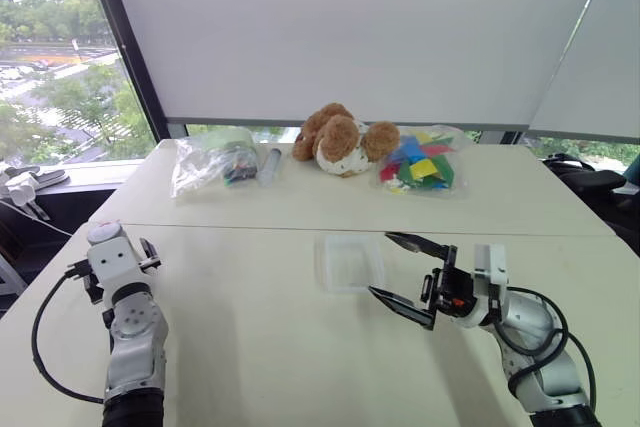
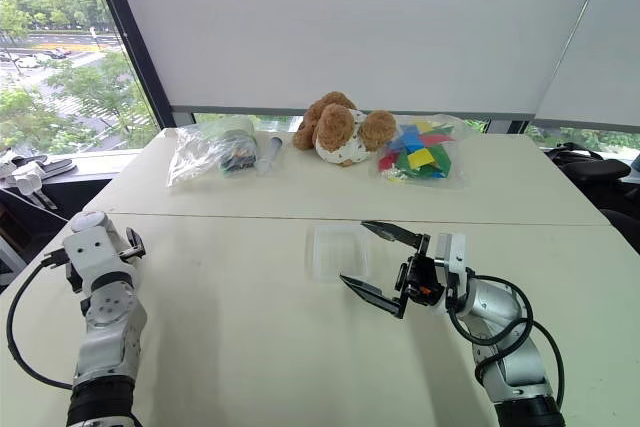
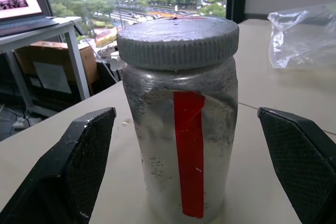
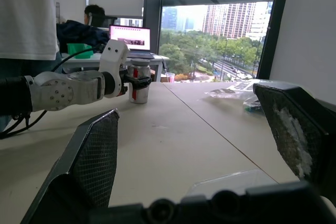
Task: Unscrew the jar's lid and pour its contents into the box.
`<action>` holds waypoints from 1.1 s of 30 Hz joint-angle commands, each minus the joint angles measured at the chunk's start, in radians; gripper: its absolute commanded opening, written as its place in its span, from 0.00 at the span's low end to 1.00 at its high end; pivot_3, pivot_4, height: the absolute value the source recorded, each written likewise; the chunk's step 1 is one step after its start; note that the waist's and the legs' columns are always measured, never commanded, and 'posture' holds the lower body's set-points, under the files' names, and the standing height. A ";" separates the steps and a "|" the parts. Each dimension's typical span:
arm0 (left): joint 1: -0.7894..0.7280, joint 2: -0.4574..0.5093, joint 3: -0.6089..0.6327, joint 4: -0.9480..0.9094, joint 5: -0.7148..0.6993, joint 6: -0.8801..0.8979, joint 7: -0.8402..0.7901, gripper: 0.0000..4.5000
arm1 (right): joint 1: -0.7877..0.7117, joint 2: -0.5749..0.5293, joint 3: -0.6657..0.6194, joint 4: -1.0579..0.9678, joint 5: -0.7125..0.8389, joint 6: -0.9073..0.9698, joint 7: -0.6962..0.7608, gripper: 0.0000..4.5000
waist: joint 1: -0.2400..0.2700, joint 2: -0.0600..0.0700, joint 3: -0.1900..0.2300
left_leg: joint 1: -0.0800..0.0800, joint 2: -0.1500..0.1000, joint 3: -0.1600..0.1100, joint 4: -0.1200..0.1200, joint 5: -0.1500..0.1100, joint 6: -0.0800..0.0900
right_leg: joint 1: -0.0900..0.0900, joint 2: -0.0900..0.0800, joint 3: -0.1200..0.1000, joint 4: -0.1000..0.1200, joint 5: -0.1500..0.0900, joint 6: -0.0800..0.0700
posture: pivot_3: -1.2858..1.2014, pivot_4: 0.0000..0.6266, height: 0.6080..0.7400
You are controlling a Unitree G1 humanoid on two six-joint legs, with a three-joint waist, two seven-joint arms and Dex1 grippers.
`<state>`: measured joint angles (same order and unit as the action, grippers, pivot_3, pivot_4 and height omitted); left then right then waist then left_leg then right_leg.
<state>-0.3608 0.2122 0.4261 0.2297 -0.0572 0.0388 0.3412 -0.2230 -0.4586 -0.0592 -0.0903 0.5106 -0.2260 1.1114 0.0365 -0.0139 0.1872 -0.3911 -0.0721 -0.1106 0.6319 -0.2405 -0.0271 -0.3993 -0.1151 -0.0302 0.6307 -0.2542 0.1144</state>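
Note:
The jar (image 3: 181, 129), whitish-grey with a red stripe, stands upright on the table near its left edge. Its grey ribbed lid (image 3: 178, 40) is on. The contents are hidden behind the cloudy wall. My left gripper (image 3: 184, 116) is open, with one finger on each side of the jar and a gap on both sides. The right wrist view also shows the jar (image 4: 139, 83) between those fingers. The box (image 1: 332, 263), a shallow clear tray, lies at the table's middle. My right gripper (image 1: 380, 263) is open and empty at the box's right edge, pointing left.
Along the table's far side lie a clear bag (image 1: 208, 159), a clear tube (image 1: 270, 165), a brown teddy bear (image 1: 338, 139) and a bag of coloured pieces (image 1: 420, 159). Beyond the table's left edge, a person in a white shirt (image 4: 31, 14) stands by a desk with a laptop (image 4: 128, 38).

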 commanded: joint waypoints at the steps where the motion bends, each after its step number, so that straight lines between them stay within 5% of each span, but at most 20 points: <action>1: -0.031 0.025 0.023 0.025 0.003 -0.052 0.025 0.99 | -0.010 0.002 -0.001 -0.026 -0.003 -0.011 -0.010 1.00 | 0.001 0.000 0.000 | 0.000 0.000 0.000 0.000 0.000 0.000 | 0.000 0.000 0.000 0.000 0.000 0.000 | 0.52 0.24 1.00; 14: -0.134 0.110 0.004 0.260 0.004 -0.134 -0.005 0.99 | 0.008 -0.002 -0.001 -0.055 -0.009 -0.002 -0.036 1.00 | 0.000 0.000 0.000 | 0.000 0.000 0.000 0.000 0.001 -0.001 | 0.000 0.000 0.000 0.000 0.001 0.000 | 0.52 0.24 1.00; 20: -0.146 0.109 -0.003 0.287 -0.019 -0.134 -0.027 0.50 | -0.007 -0.007 -0.001 -0.067 -0.016 0.016 -0.063 1.00 | -0.001 0.000 0.000 | 0.000 0.000 0.000 0.000 0.001 -0.001 | 0.000 0.000 0.000 0.000 0.001 0.000 | 0.52 0.24 1.00; 22: -0.116 0.116 -0.004 0.235 -0.040 -0.140 -0.075 0.49 | -0.011 -0.012 -0.001 -0.080 -0.019 0.026 -0.075 1.00 | -0.002 0.000 0.000 | 0.000 0.000 0.000 0.000 0.001 -0.001 | 0.000 0.000 0.000 0.000 0.001 0.000 | 0.52 0.24 1.00; 24: -0.084 0.128 0.005 0.161 -0.113 -0.149 -0.192 0.49 | -0.011 -0.022 -0.007 -0.102 -0.018 0.043 -0.087 1.00 | -0.005 0.000 0.000 | 0.000 0.000 0.000 0.000 0.001 -0.001 | 0.000 0.000 0.000 0.000 0.001 0.000 | 0.52 0.24 1.00; 28: 0.009 0.231 -0.015 -0.135 -0.469 0.007 -0.711 0.49 | -0.018 -0.085 -0.032 -0.181 0.021 0.150 -0.113 1.00 | -0.020 -0.001 0.000 | -0.002 0.002 0.000 0.000 0.001 -0.001 | -0.003 0.000 0.000 0.001 0.002 0.000 | 0.52 0.24 1.00; 33: 0.143 0.510 -0.138 -0.417 -0.677 0.324 -1.146 0.49 | -0.085 -0.186 -0.010 -0.355 0.172 0.486 -0.212 1.00 | -0.033 0.003 0.000 | -0.003 0.002 0.000 -0.001 0.001 -0.001 | -0.003 -0.003 0.001 0.000 0.000 -0.004 | 0.52 0.24 1.00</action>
<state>-0.2341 0.6932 0.3433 -0.1087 -0.6846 0.2941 -0.6808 -0.2670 -0.6291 -0.0690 -0.3581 0.6080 0.1656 0.9288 0.0037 -0.0107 0.1874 -0.3933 -0.0702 -0.1103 0.6309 -0.2396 -0.0282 -0.4024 -0.1180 -0.0290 0.6306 -0.2545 0.1090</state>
